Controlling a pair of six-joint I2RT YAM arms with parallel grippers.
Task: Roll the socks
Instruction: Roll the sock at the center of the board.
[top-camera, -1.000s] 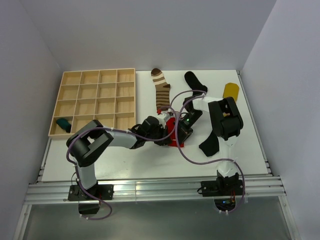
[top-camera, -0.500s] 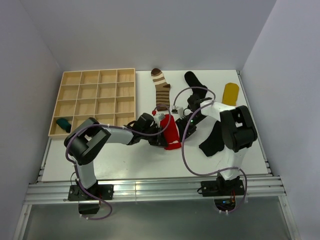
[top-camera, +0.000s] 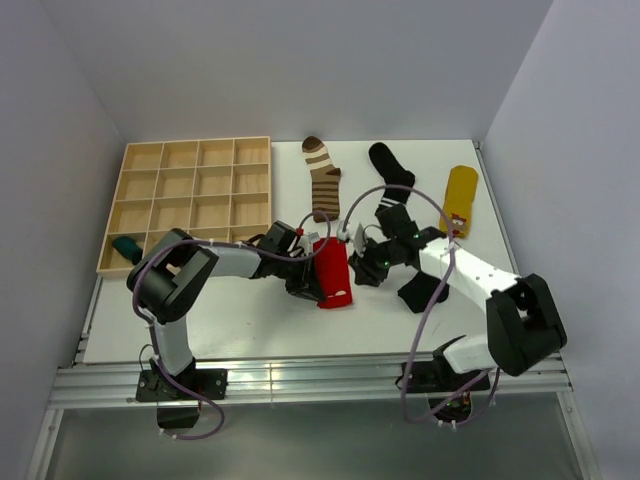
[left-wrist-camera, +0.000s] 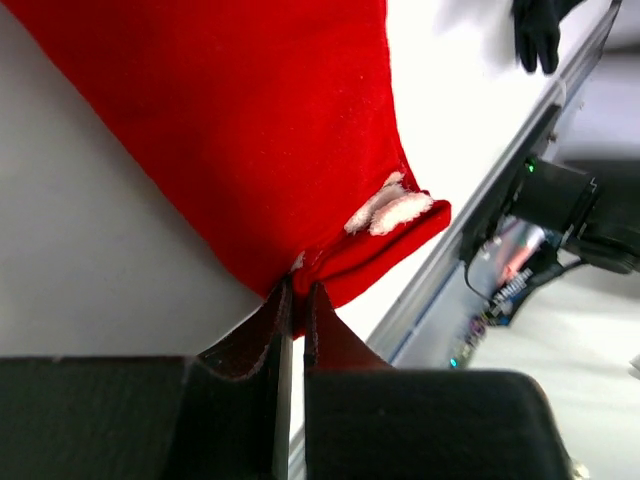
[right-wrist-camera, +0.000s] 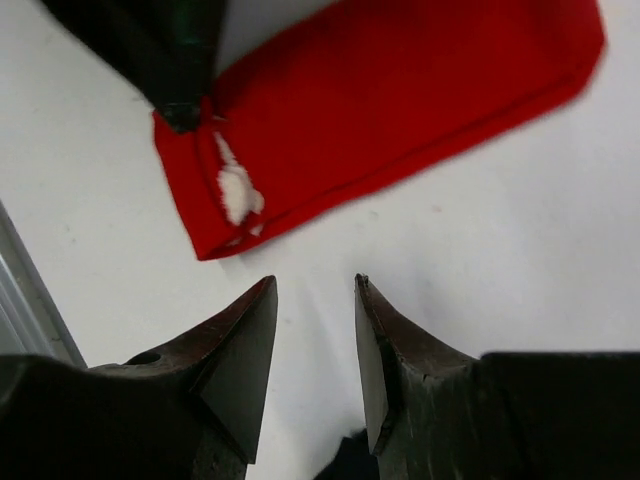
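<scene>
A red sock (top-camera: 334, 270) lies stretched out flat near the table's middle. My left gripper (top-camera: 311, 289) is shut on its near left corner; in the left wrist view the red sock (left-wrist-camera: 250, 130) is pinched between the left gripper (left-wrist-camera: 298, 296) jaws, beside a white patch (left-wrist-camera: 388, 210). My right gripper (top-camera: 363, 267) stands open just right of the sock. In the right wrist view the right gripper (right-wrist-camera: 315, 287) holds nothing and the red sock (right-wrist-camera: 400, 110) lies ahead of it. Other socks: brown-cream striped (top-camera: 322, 178), black (top-camera: 392, 165), yellow (top-camera: 461, 200), a second black one (top-camera: 425, 290).
A wooden compartment tray (top-camera: 190, 150) sits at the back left, with a teal rolled sock (top-camera: 127, 248) in its near left cell. The table's front edge and metal rail (top-camera: 300, 375) run close below the red sock.
My right gripper has opened, let go of the red sock and risen. The sock, between both grippers before, still lies flat. The left gripper stays shut on it.
</scene>
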